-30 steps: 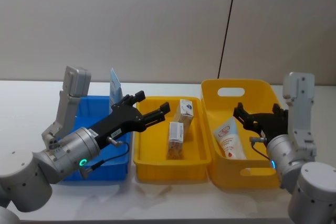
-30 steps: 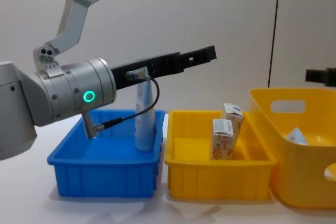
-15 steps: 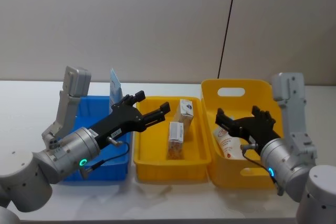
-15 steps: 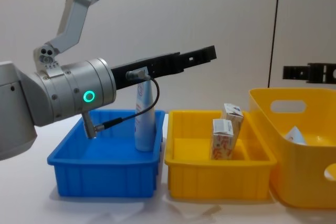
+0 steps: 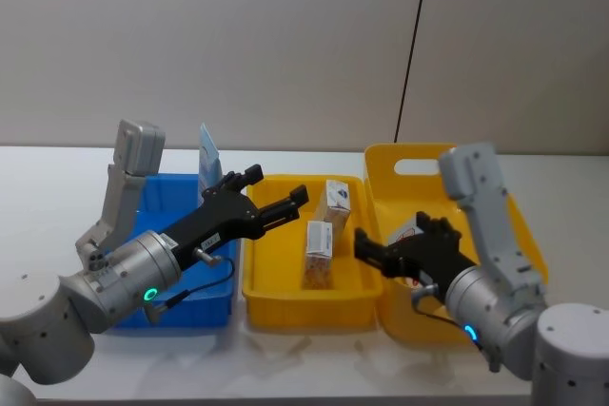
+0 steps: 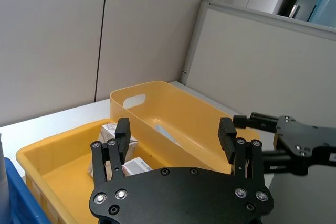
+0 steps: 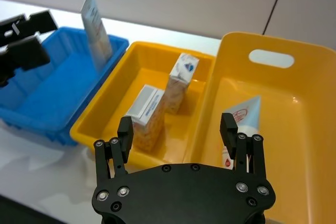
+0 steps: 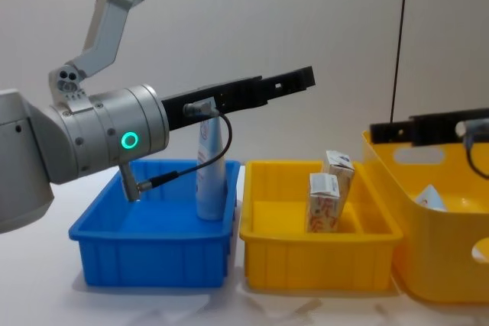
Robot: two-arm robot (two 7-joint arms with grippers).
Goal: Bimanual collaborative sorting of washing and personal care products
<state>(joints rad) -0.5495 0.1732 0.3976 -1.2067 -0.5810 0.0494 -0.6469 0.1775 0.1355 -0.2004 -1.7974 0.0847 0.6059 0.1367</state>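
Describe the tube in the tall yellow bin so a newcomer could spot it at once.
Find the tall yellow bin with the handle slot, rightmost of three. A pale tube lies alone on its floor. Its red round logo sets it apart from the other tube, standing upright in the blue bin.

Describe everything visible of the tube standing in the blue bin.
The squeeze tube looks like soft plastic, pale blue and white with small blue print. It stands almost upright on its round end, with the flat crimped end up. It sits in the rear corner of the blue bin, on the side nearest the yellow tray, by the back wall. Nothing grips it.
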